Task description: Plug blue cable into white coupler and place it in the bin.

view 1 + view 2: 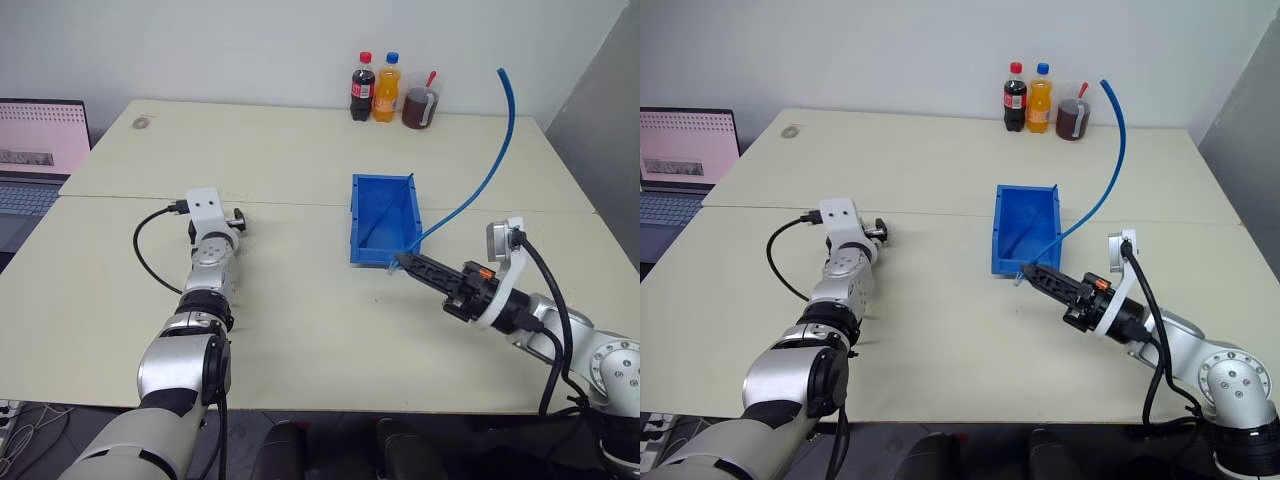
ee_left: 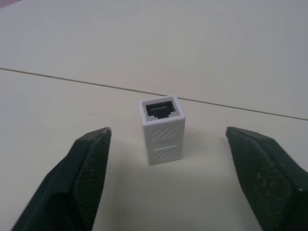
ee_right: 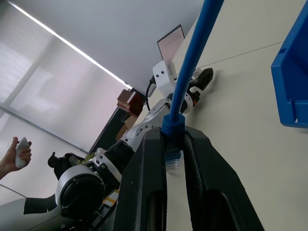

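**Coupler stands between my left jaws; plug waits at the bin**

Head cameras: my left gripper (image 1: 236, 217) is out over the pale table (image 1: 300, 320), near the seam between its two tops, well to the left of the blue bin (image 1: 384, 222). I can't make out the white coupler from up here; the gripper body covers that spot. My right gripper (image 1: 410, 262) sits just at the bin's near corner, pointing toward my left side, with the blue cable (image 1: 487, 180) arcing up and away behind it over the bin. So the left arm is clearly the one for the coupler; the right is well apart from it and busy.

Left wrist camera: the white coupler (image 2: 162, 130) stands upright on the table, its dark socket facing up, straight ahead and centred between my two fingertips (image 2: 91, 149). The jaws stand open, clear of it on both sides, nothing touching. Its long axis is vertical, so I judge a straight close across its ribbed sides should take it.

Right wrist camera: my right jaws are clamped on the cable just behind its clear plug (image 3: 173, 161), which hangs between the fingers. The bin wall is just to one side, the left arm beyond.
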